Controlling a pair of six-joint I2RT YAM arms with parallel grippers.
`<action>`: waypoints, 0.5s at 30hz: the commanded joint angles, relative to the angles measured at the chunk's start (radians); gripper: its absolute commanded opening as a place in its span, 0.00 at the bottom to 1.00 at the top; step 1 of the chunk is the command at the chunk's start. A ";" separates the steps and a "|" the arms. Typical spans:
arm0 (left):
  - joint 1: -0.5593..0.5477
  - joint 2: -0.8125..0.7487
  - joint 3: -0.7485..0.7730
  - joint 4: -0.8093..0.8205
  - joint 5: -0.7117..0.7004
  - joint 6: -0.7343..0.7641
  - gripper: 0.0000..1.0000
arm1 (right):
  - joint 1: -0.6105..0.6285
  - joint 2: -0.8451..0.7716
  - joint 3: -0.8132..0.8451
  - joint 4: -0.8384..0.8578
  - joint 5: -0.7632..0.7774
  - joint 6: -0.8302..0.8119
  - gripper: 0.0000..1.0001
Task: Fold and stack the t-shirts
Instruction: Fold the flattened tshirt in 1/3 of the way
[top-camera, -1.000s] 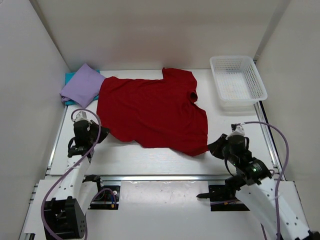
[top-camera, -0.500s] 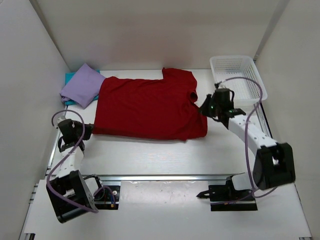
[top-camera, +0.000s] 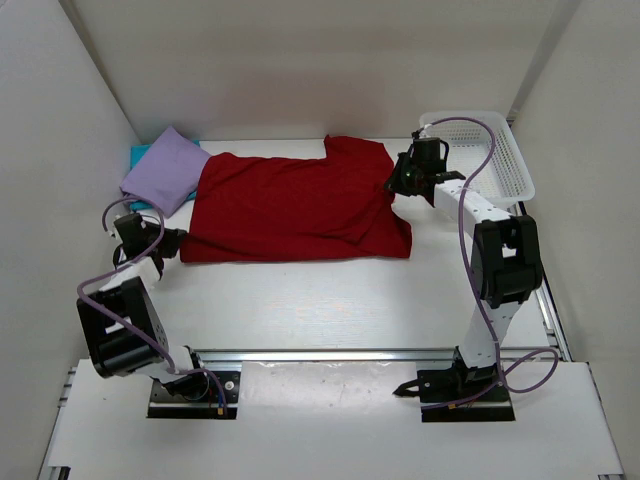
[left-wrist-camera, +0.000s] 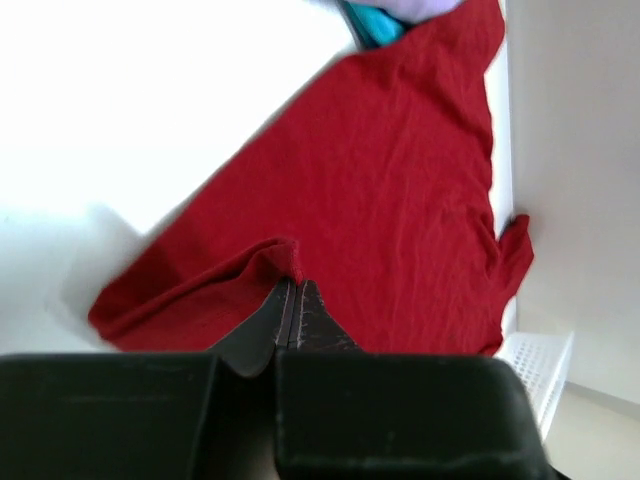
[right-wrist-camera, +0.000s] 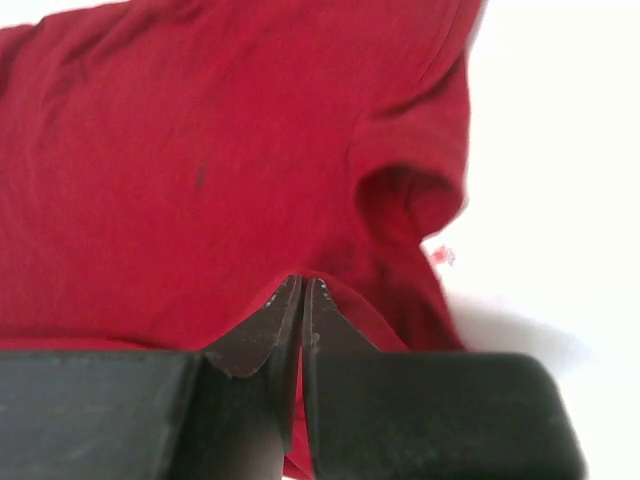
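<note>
The dark red t-shirt (top-camera: 290, 200) lies spread across the middle of the table, with its near part doubled over into a straight fold along the front. My left gripper (top-camera: 172, 243) is shut on the shirt's near left corner, and the left wrist view shows a ridge of red cloth (left-wrist-camera: 270, 255) pinched at the jaw tips (left-wrist-camera: 293, 284). My right gripper (top-camera: 393, 184) is shut on the shirt's right edge beside the collar, with red fabric (right-wrist-camera: 200, 150) wrapped around its tips (right-wrist-camera: 302, 282). The lavender t-shirt (top-camera: 165, 170) lies folded on the teal t-shirt (top-camera: 139, 155) at the far left.
A white mesh basket (top-camera: 478, 160) stands at the far right, just behind my right arm. White walls close in the table on the left, the back and the right. A metal rail (top-camera: 330, 355) runs along the near edge.
Both grippers carried the red shirt's near edge away from the arm bases, the right one up to the collar, the left one outward to the left. The shirt now lies folded narrower.
</note>
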 joint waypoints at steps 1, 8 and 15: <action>-0.021 0.056 0.075 0.030 -0.025 0.018 0.00 | -0.022 0.049 0.124 -0.026 0.003 -0.040 0.00; -0.064 0.262 0.216 -0.002 -0.029 0.061 0.07 | -0.033 0.186 0.282 -0.092 -0.002 -0.076 0.00; -0.070 0.207 0.233 0.031 -0.006 0.075 0.57 | -0.064 0.154 0.287 -0.104 -0.030 -0.092 0.32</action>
